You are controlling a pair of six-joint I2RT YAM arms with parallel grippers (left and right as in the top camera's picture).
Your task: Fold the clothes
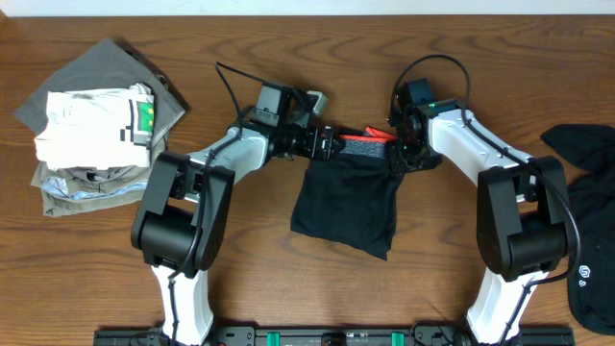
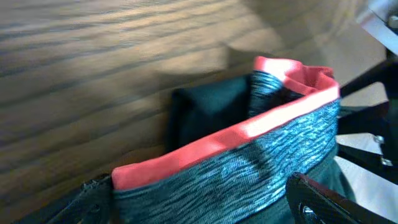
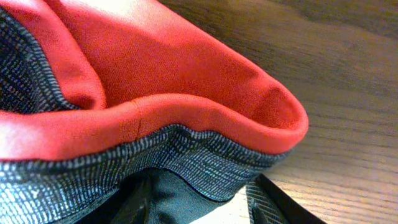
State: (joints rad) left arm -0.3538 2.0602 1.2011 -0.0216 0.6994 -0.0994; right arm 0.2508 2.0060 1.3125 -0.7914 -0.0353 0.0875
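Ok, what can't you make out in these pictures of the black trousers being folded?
Right fingers, right wrist view: the grey waistband edged coral red fills much of the frame, so a grip on it cannot be told.
Left fingers, left wrist view: blurred and cut off by the bottom edge.
Black garment with a small white logo, overhead: cut off by the right edge.
Stacked grey and white folded clothes, overhead: too small to count the pieces.

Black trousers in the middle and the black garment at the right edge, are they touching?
Apart. Overhead view shows bare tabletop between the black trousers and the black garment.
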